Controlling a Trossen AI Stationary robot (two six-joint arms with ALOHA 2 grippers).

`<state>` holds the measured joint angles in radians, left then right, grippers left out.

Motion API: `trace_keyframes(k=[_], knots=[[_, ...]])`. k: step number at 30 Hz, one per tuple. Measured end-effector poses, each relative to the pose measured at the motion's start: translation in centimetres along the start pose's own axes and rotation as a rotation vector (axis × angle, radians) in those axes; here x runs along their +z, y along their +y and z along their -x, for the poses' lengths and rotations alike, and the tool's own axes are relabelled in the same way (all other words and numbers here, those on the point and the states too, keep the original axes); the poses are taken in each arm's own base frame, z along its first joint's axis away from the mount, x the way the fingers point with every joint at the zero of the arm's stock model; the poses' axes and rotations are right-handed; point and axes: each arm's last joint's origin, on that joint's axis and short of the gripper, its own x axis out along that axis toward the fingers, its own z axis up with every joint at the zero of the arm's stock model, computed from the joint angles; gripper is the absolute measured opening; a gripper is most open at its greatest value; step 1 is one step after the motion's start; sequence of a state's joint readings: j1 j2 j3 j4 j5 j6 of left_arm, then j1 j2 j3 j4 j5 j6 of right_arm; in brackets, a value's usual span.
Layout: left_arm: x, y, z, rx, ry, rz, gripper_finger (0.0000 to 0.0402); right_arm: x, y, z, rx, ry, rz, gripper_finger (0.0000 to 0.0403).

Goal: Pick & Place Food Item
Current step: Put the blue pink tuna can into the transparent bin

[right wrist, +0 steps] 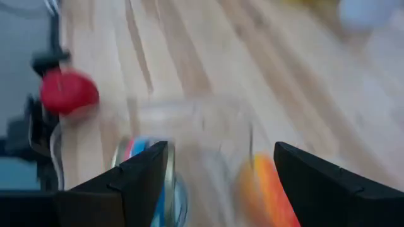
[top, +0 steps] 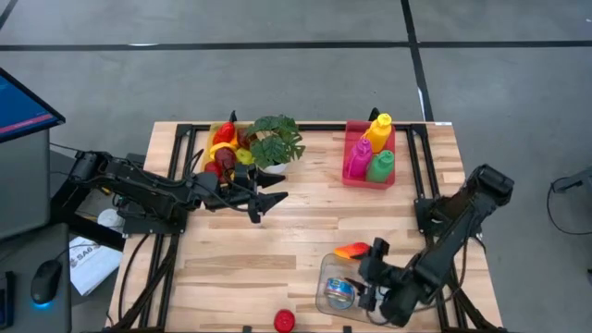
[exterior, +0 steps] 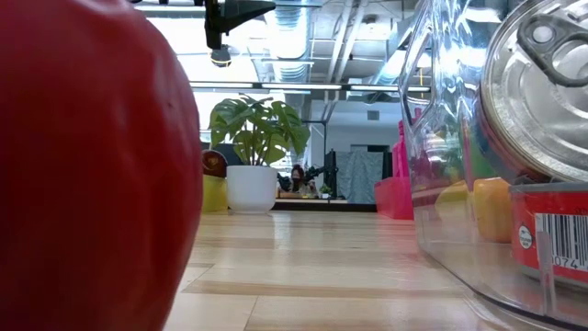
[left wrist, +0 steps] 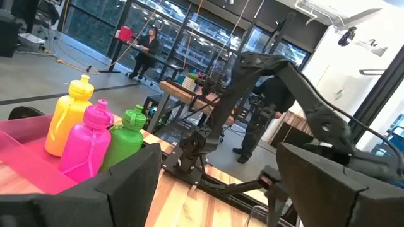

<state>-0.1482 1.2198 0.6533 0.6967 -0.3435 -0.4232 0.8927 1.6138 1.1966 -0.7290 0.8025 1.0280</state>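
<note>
Clear tub (top: 342, 282) sits near the table's front edge, a can (top: 339, 293) inside; right gripper (top: 375, 282) hovers over it, jaws spread, empty. We judge the can next. Left gripper (top: 264, 202) waits spread mid-table; red ball (top: 284, 320) rests at the edge.

A big red rounded thing (exterior: 87, 165) is filling the low view's left side, its edges running out of frame. My right wrist view is blurring the clear plastic container (right wrist: 189, 139), and the silver-topped can (top: 339, 293) is showing only partly behind its wall.
</note>
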Motion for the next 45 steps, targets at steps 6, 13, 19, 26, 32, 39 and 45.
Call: trace_keyframes(k=[6,13,19,26,32,39,45], knots=[[0.0,0.0,0.0,0.0,0.0,0.0,0.0305,-1.0,2.5,0.0,-0.008,0.207,-0.018,0.0285],[0.1,0.1,-0.1,0.006,-0.003,-0.001,0.0305,-1.4,4.6,0.0,0.034,0.267,-0.001,0.0285],[0.1,0.2,-0.1,0.006,-0.002,-0.001,0.0305,-1.0,4.4,-0.4,0.01,0.228,-0.013,0.0285],[-0.2,0.3,-0.1,0.019,0.025,-0.012,0.0305,-1.5,4.0,-1.4,-0.011,0.203,-0.021,0.0285],[-0.3,0.3,-0.1,0.02,0.028,-0.013,0.0305,-2.4,4.0,-2.2,0.013,0.192,-0.043,0.0285],[-0.3,0.3,-0.1,0.02,0.028,-0.013,0.0305,-2.4,4.2,-2.2,0.037,0.186,-0.048,0.0285],[-0.3,0.3,-0.1,0.02,0.028,-0.013,0.0305,-2.2,4.1,-2.4,0.02,0.189,-0.172,0.0285]])
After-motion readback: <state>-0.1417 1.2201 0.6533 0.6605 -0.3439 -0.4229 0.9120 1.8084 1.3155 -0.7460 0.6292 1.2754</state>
